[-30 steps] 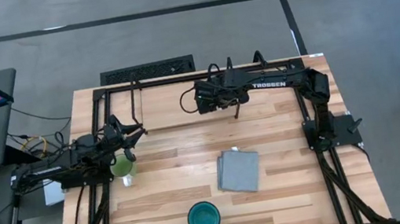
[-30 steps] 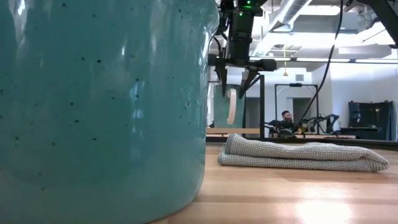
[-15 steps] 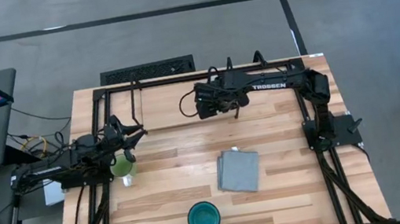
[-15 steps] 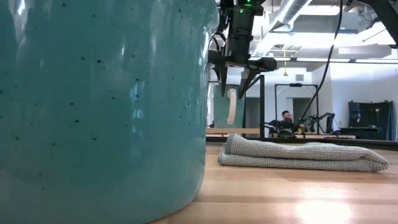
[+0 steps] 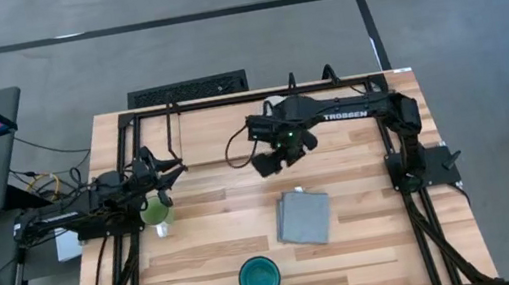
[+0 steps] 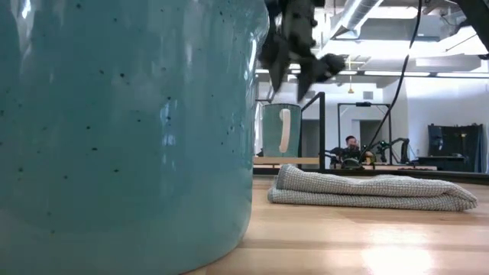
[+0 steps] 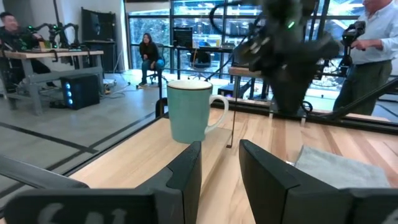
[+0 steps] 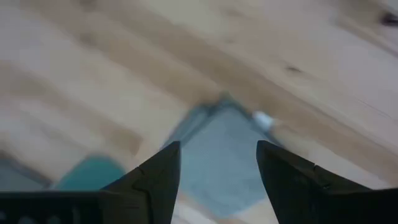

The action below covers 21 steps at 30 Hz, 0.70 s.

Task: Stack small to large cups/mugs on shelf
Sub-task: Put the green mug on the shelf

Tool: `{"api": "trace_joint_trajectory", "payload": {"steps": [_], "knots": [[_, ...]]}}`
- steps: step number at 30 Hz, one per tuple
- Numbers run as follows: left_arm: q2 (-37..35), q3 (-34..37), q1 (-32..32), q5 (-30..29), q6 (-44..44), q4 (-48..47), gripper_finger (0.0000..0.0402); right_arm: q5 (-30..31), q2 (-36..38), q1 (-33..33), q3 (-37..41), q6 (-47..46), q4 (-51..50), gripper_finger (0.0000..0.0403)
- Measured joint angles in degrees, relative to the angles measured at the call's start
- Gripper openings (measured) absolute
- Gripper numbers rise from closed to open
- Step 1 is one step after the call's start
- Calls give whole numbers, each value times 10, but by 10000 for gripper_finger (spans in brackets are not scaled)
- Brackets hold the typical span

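Note:
A pale green mug with a white handle (image 6: 281, 130) stands upright on the shelf's light wood base (image 6: 306, 161) at the table's far side; it also shows in the left wrist view (image 7: 188, 112). My right gripper (image 5: 272, 157) is open and empty, above the table, nearer than that mug. A light-green mug (image 5: 156, 215) stands on the table at the left, partly under my left arm. My left gripper (image 5: 170, 170) is open and empty beside it. The larger teal-blue mug (image 5: 258, 279) stands near the front edge and fills the low view (image 6: 122, 130).
A folded grey cloth (image 5: 303, 217) lies right of the table's middle, between the shelf and the teal-blue mug. Thin black shelf posts (image 6: 322, 126) stand along the far edge. People sit and stand in the room beyond the table.
My right gripper has risen from over the pale mug on the shelf and swung toward the table's near edge, tipping as it went. The mug stays upright on the shelf base. My left arm has kept still.

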<state>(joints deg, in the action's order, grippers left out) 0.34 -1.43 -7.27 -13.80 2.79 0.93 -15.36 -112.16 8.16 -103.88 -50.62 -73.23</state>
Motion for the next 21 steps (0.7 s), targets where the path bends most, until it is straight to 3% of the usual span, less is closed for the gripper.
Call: {"api": "trace_joint_trajectory", "payload": {"steps": [4, 10, 13, 21], "knots": [[0, 0, 0, 7, 0, 0, 98, 25, 0, -21, -76, 51, 6, 233], [0, 0, 0, 16, 0, -1, 98, 175, 1, -42, -212, 146, 41, 233], [0, 0, 0, 16, 5, 0, 98, 223, 1, -50, -263, 225, 45, 233], [0, 0, 0, 16, 49, 1, 98, 229, 7, -87, -308, 428, 22, 233]]}}
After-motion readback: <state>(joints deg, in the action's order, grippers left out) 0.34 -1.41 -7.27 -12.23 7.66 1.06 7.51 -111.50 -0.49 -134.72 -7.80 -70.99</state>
